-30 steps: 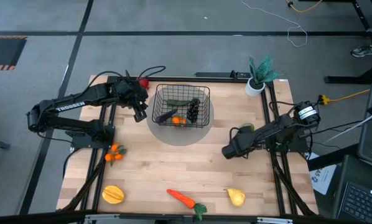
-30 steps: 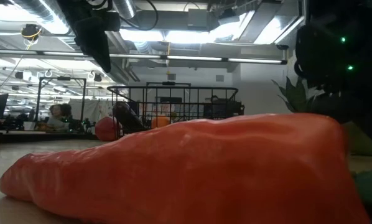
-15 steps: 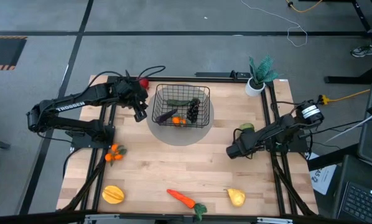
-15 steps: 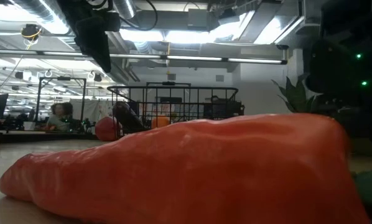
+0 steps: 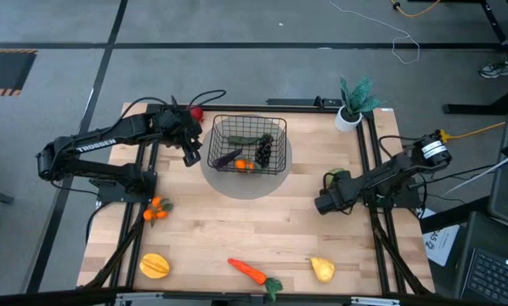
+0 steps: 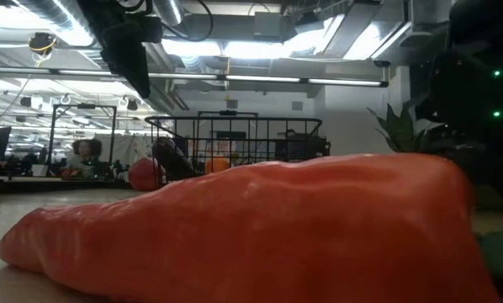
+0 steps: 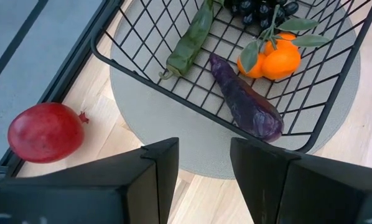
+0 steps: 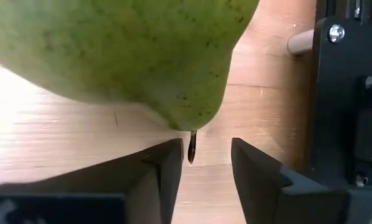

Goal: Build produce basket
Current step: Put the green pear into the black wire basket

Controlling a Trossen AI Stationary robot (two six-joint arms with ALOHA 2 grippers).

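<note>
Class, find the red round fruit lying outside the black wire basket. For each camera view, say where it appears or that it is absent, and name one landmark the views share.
High view: red round fruit at the basket's upper-left corner, by the left arm.
Low view: low on the left, beside the basket's left end.
Left wrist view: at the left edge, on the wood beside the grey mat.
Right wrist view: not in it; a green pear fills the picture.
Shared landmark: the black wire basket.

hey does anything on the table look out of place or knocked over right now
Nothing looks spilled, tipped or damaged. The basket sits upright on its grey mat, and the potted plant stands in its corner. The one oddity: the carrot lies so close to the low camera that it hides most of that view.
</note>
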